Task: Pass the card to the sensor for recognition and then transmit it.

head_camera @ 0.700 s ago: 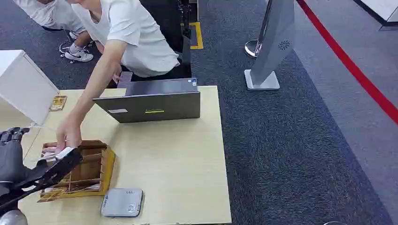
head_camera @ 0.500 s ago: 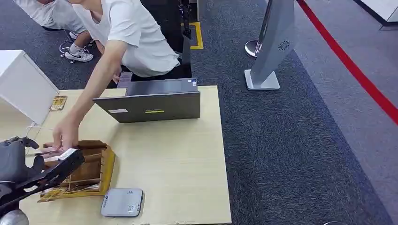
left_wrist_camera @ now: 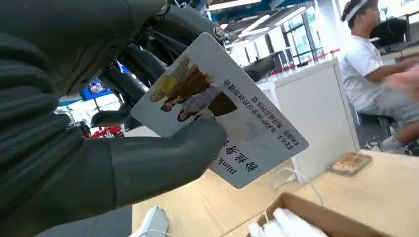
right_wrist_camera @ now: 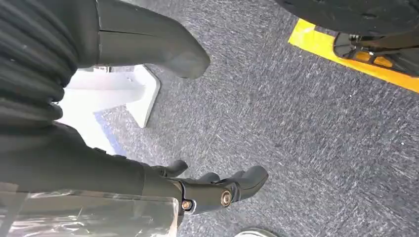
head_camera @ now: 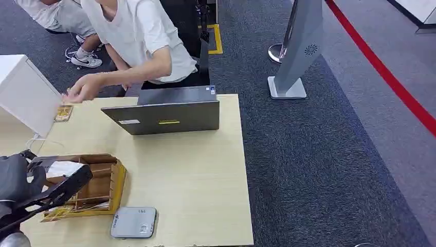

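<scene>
Your left hand [left_wrist_camera: 99,148] pinches the card [left_wrist_camera: 222,108], thumb pressed on the printed face, dark fingers behind it. In the head view that left hand [head_camera: 18,180] sits at the near left edge of the table [head_camera: 195,175], just beside the wooden card rack [head_camera: 97,188], with the card [head_camera: 61,167] showing pale above the rack. Card is tilted, off the table.

Sensor [head_camera: 133,222], a flat grey pad, lies on the table just in front of the rack, near the front edge. Card is apart from it.

Your right hand [right_wrist_camera: 197,190] hangs over grey carpet [right_wrist_camera: 296,123], fingers loosely curled and apart, holding nothing.

Laptop [head_camera: 164,116] stands open at the far side of the table. A person [head_camera: 139,41] in a white shirt is behind it, their hand [head_camera: 79,92] stretched out over the far left corner near a white box [head_camera: 25,92].
</scene>
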You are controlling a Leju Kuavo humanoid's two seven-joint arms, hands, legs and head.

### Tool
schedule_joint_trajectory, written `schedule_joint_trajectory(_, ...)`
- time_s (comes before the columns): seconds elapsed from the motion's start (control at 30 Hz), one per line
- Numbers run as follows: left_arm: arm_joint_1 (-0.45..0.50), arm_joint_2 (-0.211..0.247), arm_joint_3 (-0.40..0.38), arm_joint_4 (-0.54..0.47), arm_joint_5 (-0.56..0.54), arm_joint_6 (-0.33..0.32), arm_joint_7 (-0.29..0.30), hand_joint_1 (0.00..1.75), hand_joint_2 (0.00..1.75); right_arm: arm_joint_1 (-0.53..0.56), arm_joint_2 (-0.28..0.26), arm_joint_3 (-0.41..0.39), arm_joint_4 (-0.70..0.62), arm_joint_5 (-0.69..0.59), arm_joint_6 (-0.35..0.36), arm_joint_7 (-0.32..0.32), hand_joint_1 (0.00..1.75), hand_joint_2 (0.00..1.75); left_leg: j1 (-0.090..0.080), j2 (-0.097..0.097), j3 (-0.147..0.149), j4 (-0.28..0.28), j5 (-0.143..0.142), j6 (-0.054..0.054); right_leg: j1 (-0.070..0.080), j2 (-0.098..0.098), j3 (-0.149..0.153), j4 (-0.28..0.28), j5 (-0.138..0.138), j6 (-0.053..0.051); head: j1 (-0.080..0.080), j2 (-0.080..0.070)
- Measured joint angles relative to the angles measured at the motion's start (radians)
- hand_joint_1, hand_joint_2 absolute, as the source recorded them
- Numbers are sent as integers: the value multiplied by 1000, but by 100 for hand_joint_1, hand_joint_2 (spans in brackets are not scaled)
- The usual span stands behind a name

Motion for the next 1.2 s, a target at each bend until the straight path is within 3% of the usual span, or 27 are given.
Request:
schedule_joint_trajectory(0.13, 10, -1, -12, -15, 0, 26, -5, 175, 175, 1, 0, 0, 0, -11, -7, 2, 0, 175, 0, 0, 0, 0, 0, 0, 0, 0, 0, 0, 0, 0, 0, 0)
schedule_joint_trajectory(0.2, 21, -2, -27, -27, 3, 70, -19, 175, 175, 4, 0, 0, 0, -25, -13, 6, 0, 175, 0, 0, 0, 0, 0, 0, 0, 0, 0, 0, 0, 0, 0, 0)
schedule_joint_trajectory(0.33, 79, -9, -109, -76, 32, 299, -111, 175, 175, 29, 1, 30, -13, -53, -31, 23, 0, 175, 0, 0, 0, 0, 0, 0, 0, 0, 0, 0, 0, 0, 0, 0)
schedule_joint_trajectory(0.4, 114, -9, -166, -84, 39, 375, -135, 175, 175, 40, 1, 50, -20, -58, -36, 22, 0, 175, -1, 0, 0, 0, -1, 0, -1, 0, 0, 0, 0, 0, 0, 0)
schedule_joint_trajectory(0.67, 203, 3, -313, -89, 105, 484, -180, 175, 175, 64, 1, 95, -39, -44, -40, 11, 0, 175, -1, 0, 0, 0, -1, 1, -1, 0, -1, 0, 0, 0, 0, 0)
schedule_joint_trajectory(0.8, 223, 17, -344, -72, 118, 487, -173, 175, 175, 69, 1, 105, -47, -27, -33, 8, 0, 175, -1, 0, 0, 0, -1, 1, 0, 0, -1, 0, 0, 0, 0, 0)
schedule_joint_trajectory(0.93, 241, 26, -358, -40, 110, 460, -116, 175, 175, 69, 1, 104, -48, -8, -25, 0, 0, 175, -1, 0, 0, 0, -1, 1, -1, 0, 0, 0, 0, 0, 0, 0)
schedule_joint_trajectory(1.2, 260, 15, -349, 56, 27, 352, -6, 175, 175, 51, 1, 103, -45, -6, -25, 5, 0, 175, -1, 0, 0, 0, -1, 1, -1, 0, 0, 0, 0, 0, 0, 0)
